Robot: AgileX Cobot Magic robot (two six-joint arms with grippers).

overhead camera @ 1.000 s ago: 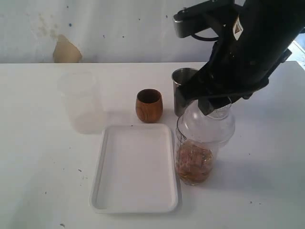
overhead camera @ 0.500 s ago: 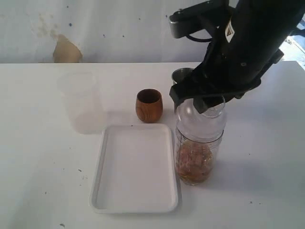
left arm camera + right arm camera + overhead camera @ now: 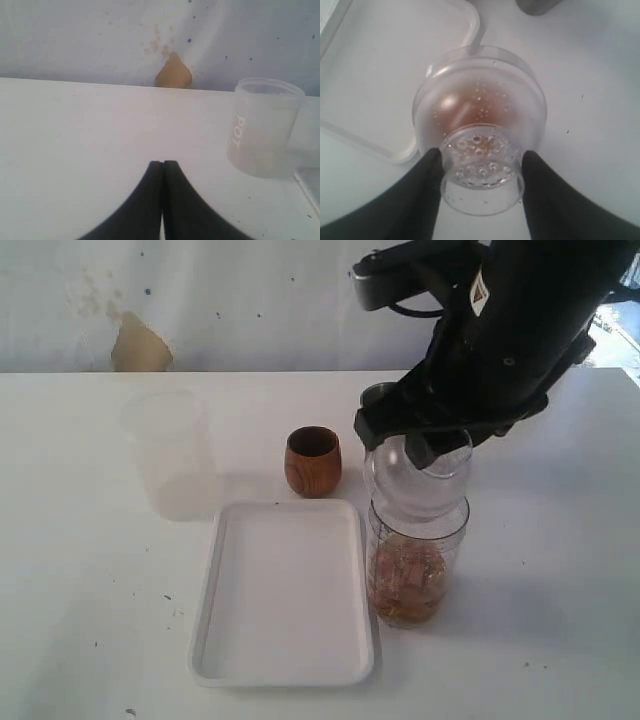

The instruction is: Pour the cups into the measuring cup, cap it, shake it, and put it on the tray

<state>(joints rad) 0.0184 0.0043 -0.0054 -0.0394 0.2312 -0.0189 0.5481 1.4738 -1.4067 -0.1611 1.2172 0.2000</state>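
Note:
The clear measuring cup (image 3: 415,575) stands right of the white tray (image 3: 285,590) with brownish contents in its lower part. A clear dome lid (image 3: 416,488) is held just above its mouth. My right gripper (image 3: 432,448) is shut on the lid's perforated neck (image 3: 481,160), one black finger (image 3: 427,175) on each side. The brown wooden cup (image 3: 312,460) stands behind the tray. Only the rim of the steel tumbler (image 3: 378,395) shows behind the right arm. My left gripper (image 3: 162,163) is shut on nothing, low over bare table.
A frosted plastic cup (image 3: 172,455) stands at the back left, and the left wrist view shows this frosted cup (image 3: 262,127) beside a corner of the tray (image 3: 310,182). A tan patch marks the wall behind the table.
My right gripper has carried the dome lid left; it was tilted and offset to the right of the measuring cup's mouth, and now is held squarely over it.

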